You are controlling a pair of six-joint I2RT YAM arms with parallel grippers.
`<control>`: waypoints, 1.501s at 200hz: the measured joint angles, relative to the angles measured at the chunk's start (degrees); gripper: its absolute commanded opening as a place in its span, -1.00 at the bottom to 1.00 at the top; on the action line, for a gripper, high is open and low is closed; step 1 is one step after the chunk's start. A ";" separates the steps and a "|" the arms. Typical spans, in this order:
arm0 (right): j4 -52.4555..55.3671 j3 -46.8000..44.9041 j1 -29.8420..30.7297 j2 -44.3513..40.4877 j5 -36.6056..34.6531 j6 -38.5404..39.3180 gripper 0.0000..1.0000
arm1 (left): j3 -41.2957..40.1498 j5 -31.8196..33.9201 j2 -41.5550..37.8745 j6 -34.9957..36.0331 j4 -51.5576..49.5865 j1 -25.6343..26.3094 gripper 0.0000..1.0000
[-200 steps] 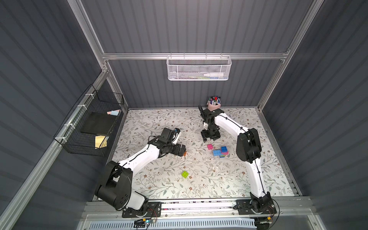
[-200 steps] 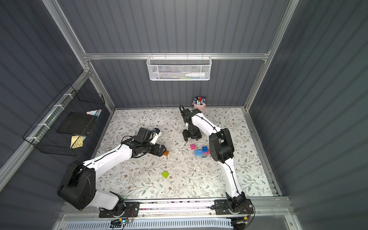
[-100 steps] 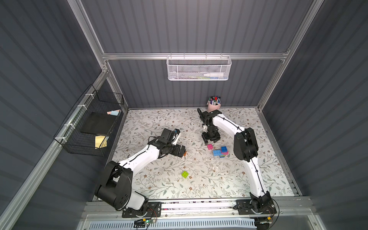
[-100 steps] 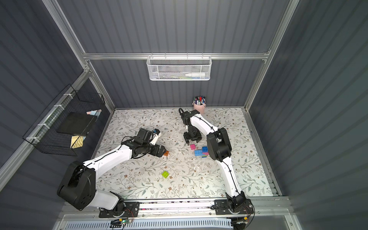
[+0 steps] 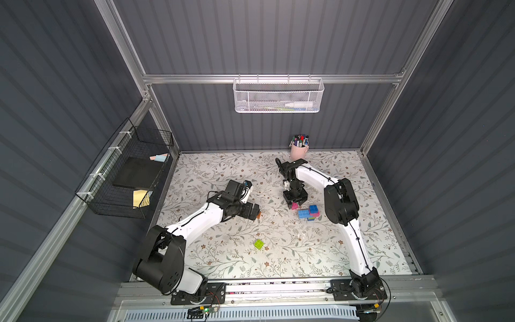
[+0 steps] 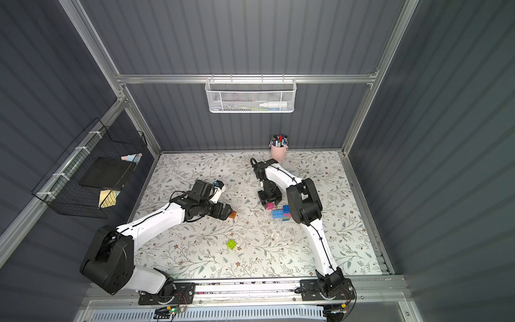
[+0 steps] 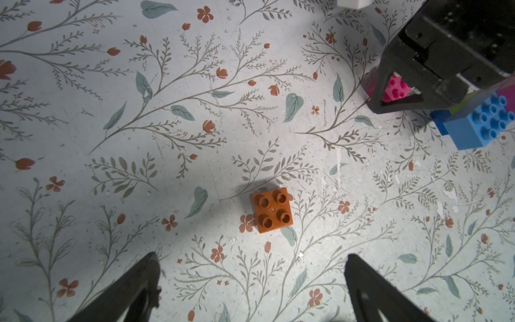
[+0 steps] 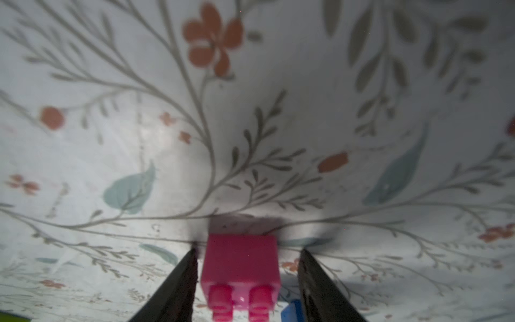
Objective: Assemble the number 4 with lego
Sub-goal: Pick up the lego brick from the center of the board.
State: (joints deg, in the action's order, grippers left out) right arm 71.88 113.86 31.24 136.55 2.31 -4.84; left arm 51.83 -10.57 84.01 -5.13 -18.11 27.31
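A pink lego brick (image 8: 241,262) sits on the floral mat, studs up. My right gripper (image 8: 248,251) stands open astride this brick (image 5: 294,206), one finger close against it and a gap at the other. Just beside it lies the number 4 as it stands, a joined cluster of light-blue, blue, pink and green bricks (image 5: 308,213). My left gripper (image 7: 252,256) is open and empty. An orange brick (image 7: 272,209) sits studs up a little ahead of its fingertips. A lime green brick (image 5: 259,244) lies alone nearer the front.
A pink cup of marker pens (image 5: 299,150) stands at the back wall behind the right arm. A white mesh basket (image 5: 278,96) hangs on the rear wall. A black wire basket (image 5: 125,178) hangs on the left wall.
My right gripper has come down and forward onto the pink brick, and its jaws have narrowed around it. The left arm has not moved.
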 measured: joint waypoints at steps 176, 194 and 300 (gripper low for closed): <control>-4.55 -2.64 0.11 -1.95 -0.44 -0.22 0.05 | 0.00 0.02 0.00 0.00 0.00 0.00 0.99; -4.85 -2.69 0.15 -1.97 -0.50 -0.31 0.01 | 0.00 0.02 0.00 0.00 0.00 0.00 0.99; -6.05 -4.87 0.15 -3.69 -1.05 -0.50 -0.02 | 0.00 0.00 0.00 0.00 0.00 0.00 0.99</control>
State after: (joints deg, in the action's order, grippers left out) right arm 65.82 108.99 31.40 132.86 1.26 -5.34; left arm 51.83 -10.57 84.01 -5.13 -18.11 27.31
